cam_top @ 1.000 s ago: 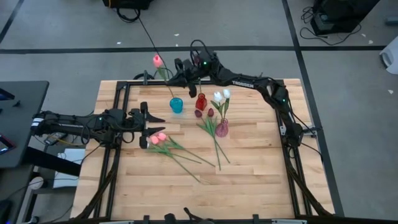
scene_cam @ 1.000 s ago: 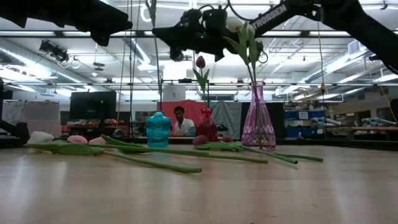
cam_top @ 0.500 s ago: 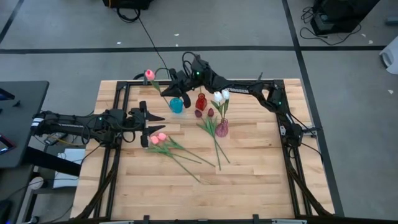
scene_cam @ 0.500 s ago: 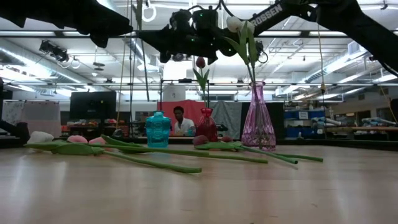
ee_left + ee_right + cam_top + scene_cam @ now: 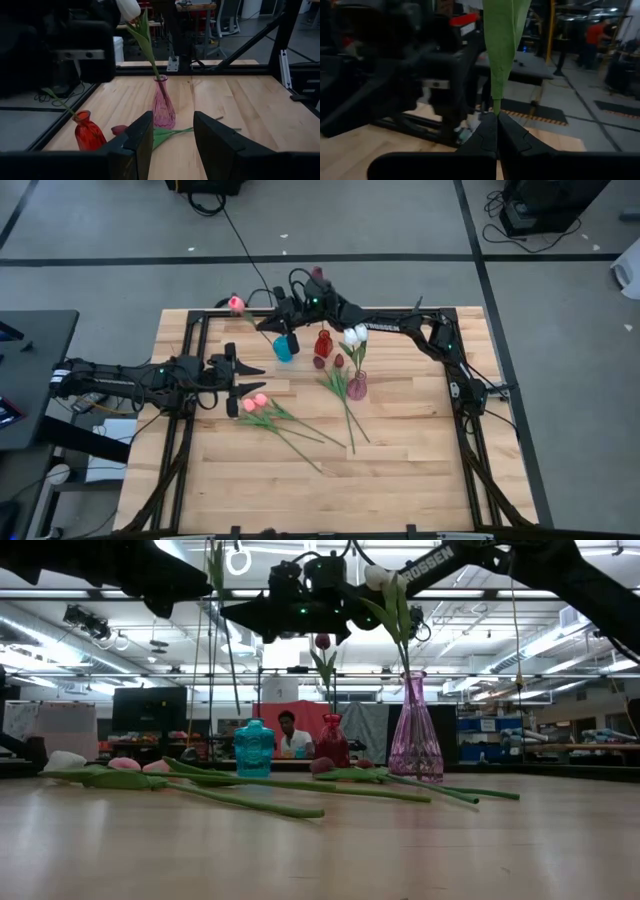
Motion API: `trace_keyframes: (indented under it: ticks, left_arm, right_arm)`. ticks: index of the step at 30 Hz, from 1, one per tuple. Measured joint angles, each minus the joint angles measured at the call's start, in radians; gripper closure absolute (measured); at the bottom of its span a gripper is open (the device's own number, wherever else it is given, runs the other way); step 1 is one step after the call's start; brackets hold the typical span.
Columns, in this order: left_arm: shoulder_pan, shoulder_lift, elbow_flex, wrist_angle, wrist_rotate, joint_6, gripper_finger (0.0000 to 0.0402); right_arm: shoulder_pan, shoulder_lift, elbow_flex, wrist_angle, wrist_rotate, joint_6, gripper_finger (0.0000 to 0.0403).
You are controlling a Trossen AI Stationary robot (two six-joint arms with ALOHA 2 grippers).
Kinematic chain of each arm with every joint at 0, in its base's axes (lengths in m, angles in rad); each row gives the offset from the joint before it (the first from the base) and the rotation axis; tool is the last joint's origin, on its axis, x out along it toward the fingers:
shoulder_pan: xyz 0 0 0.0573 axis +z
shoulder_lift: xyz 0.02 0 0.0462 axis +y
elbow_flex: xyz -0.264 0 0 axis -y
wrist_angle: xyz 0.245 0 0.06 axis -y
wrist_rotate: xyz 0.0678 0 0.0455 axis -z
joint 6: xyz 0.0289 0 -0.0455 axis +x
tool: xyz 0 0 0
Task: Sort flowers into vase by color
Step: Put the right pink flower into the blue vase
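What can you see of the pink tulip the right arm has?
The pink tulip is an artificial flower: small pink head, long thin green stem, broad leaf. The right gripper, jaws shut on the stem, holds it in the air at the table's far edge, stem slanting down toward the blue vase; whether it touches the vase is unclear.

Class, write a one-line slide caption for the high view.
Right gripper carries a pink tulip over the blue vase; left gripper waits open.
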Motion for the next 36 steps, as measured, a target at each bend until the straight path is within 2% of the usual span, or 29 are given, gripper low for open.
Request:
trace_keyframes:
  ticks: [16, 25, 36]
  left_arm:
    - [0.0, 0.0, 0.0, -0.011, -0.004, 0.0, 0.0255]
    - [0.0, 0.0, 0.0, -0.011, -0.04, 0.02, 0.0255]
    - [0.0, 0.0, 0.0, -0.011, -0.042, 0.022, 0.0255]
  right_arm:
    - [-0.041, 0.0, 0.0, -0.019, -0.002, 0.004, 0.0395]
    - [-0.062, -0.021, 0.0, -0.024, -0.043, 0.045, 0.0395]
    - [-0.059, -0.02, 0.0, -0.11, 0.003, 0.009, 0.0394]
